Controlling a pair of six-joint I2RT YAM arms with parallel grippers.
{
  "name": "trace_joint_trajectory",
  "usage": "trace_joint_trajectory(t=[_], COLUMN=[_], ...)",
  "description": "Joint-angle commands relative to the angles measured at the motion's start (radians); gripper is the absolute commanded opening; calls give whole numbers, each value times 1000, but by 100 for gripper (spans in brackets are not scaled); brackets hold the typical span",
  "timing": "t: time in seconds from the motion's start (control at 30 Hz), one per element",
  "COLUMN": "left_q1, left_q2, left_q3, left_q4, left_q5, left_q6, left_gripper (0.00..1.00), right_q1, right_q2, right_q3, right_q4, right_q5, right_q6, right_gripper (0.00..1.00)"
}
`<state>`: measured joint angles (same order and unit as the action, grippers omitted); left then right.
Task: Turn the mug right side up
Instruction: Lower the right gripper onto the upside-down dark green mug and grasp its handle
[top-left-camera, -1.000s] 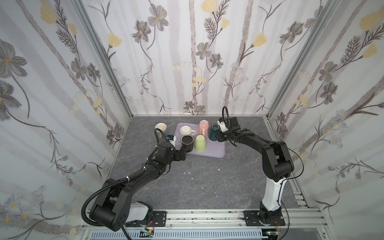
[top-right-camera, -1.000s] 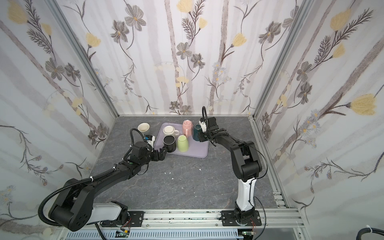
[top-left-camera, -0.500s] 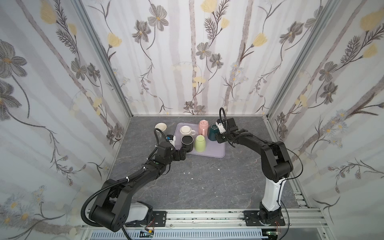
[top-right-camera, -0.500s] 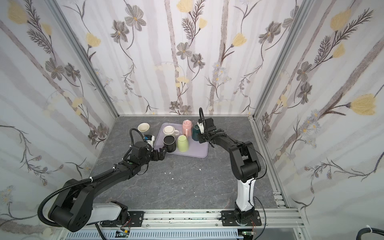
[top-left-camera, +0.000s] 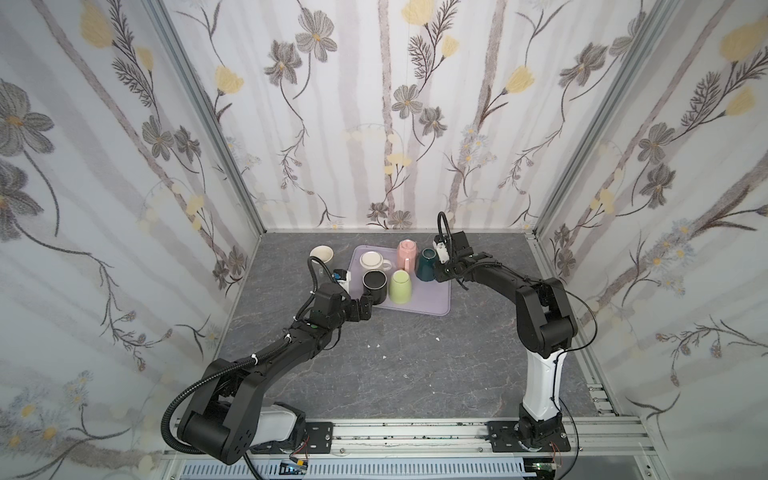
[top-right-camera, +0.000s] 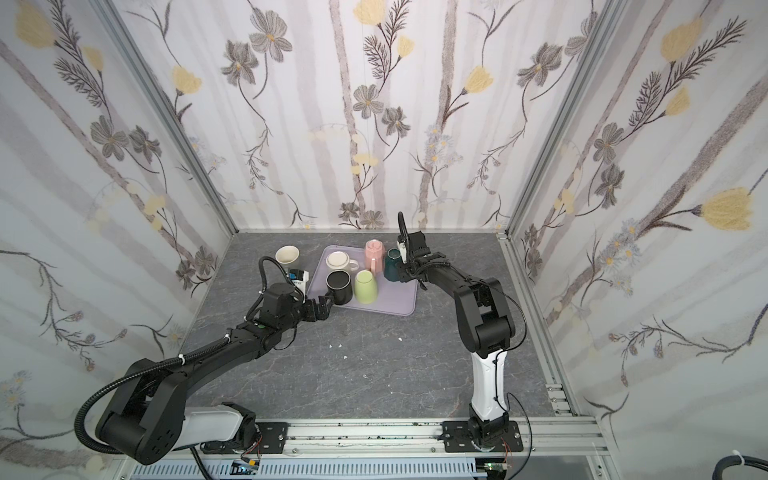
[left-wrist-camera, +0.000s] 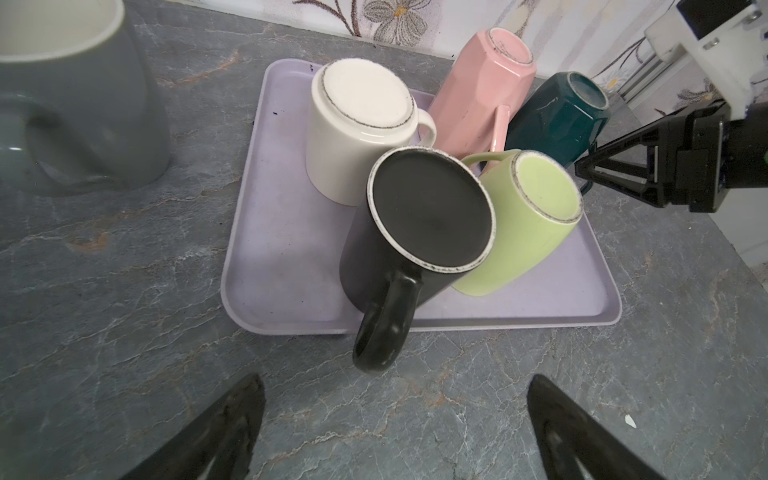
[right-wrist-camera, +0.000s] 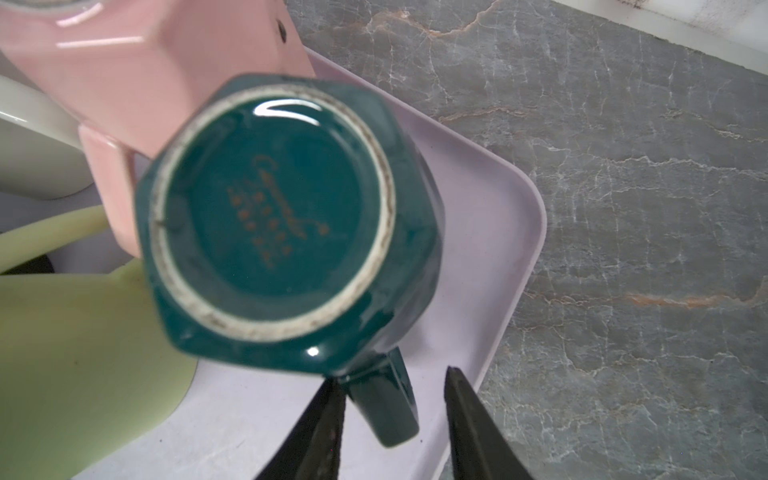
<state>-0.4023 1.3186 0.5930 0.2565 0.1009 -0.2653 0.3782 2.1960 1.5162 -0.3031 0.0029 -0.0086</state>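
Counting mugs: six; five bottoms-up on the lavender tray, namely white mug, pink mug, teal mug, black mug and green mug; one grey mug upright on the tabletop, just off the tray's far left corner.
Tray: one, near the middle of the tabletop's far edge.
Teal mug: upside down at the tray's far right corner, just beside the pink mug.
Grippers: two.
Right gripper: fingers straddling the teal mug's handle, half narrowed, a gap on one side, not yet pinching.
Left gripper: spread wide, holding nothing, just off the tray's near edge, facing the black mug's handle.
Since a second ago: right gripper drawn in onto the teal handle, jaws narrower; teal mug nudged slightly left, toward the pink mug; left arm unmoved.
Tabletop: grey, marbled, a few white flecks near the middle.
Room: three walls of floral wallpaper, grey and yellow blooms; aluminium rail along the near edge.
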Motion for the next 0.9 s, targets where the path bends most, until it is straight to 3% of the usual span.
trace_joint_trajectory(t=[0.0,0.3,0.87], left_q1=[0,1,0], left_q2=[-2,1,23], left_q3=[2,3,10], left_q4=[12,12,12], left_q5=[-12,-14,-5], left_q6=[-3,-5,-11], left_gripper=[100,100,100], right_q1=[2,22,41], right_q2=[11,51,98], right_q3=[16,67,130], right_q4=[-1,-39,-82], right_q5=[-8,23,98], right_q6=[-12,-20,9], right_gripper=[41,40,28])
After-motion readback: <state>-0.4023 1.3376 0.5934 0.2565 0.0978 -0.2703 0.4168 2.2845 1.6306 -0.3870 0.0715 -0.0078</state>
